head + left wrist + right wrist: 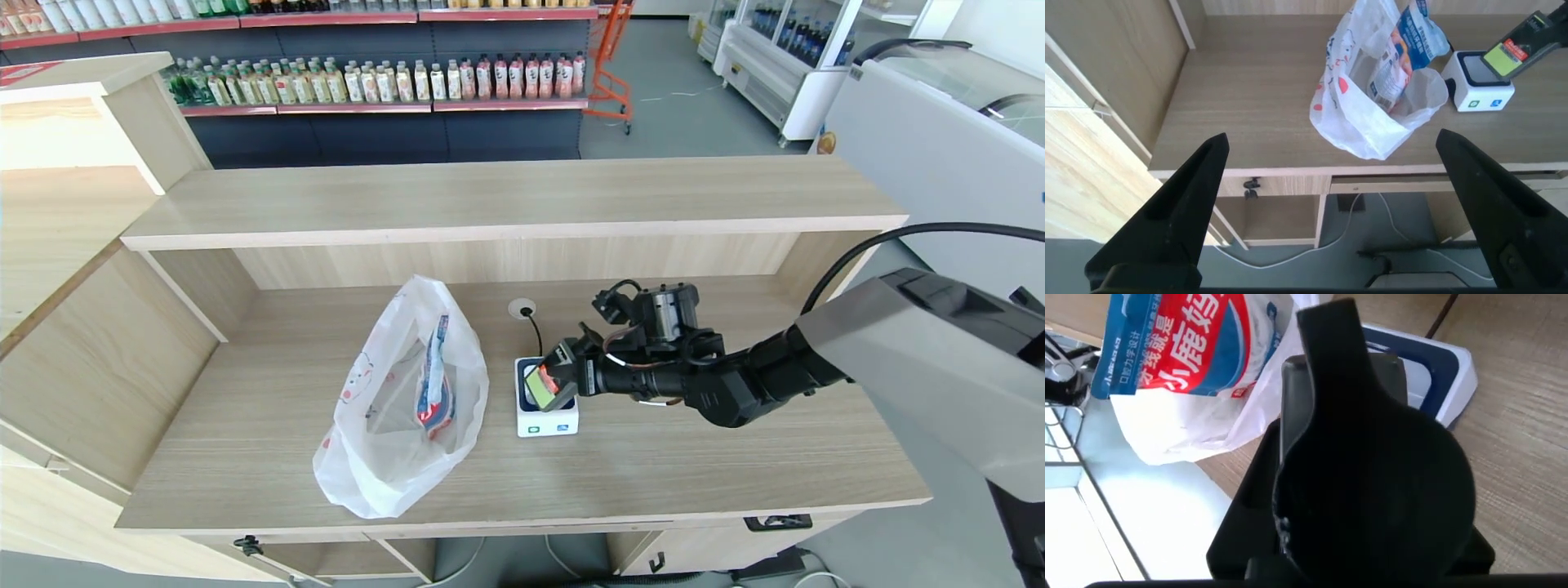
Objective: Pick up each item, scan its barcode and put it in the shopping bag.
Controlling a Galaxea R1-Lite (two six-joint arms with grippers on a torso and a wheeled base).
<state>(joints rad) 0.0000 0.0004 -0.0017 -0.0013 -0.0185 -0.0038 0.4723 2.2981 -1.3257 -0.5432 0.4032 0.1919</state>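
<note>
Green pack (536,385) clamped in right gripper (555,376) just above scanner (547,425), bag (384,465) with packet (433,392) set beside scanner, left gripper (1333,143) held wide open, empty, well apart from scanner

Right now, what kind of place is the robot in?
Most likely a small shop's checkout counter. Shelves of bottled drinks line the back, a barcode scanner sits on the counter beside a shopping bag, and the right claw holds a small packet over the scanner.

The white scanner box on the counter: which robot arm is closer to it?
Right. The right gripper holds a small green item just over the scanner; the left gripper hangs open off the front edge of the counter, beyond the shopping bag.
</note>
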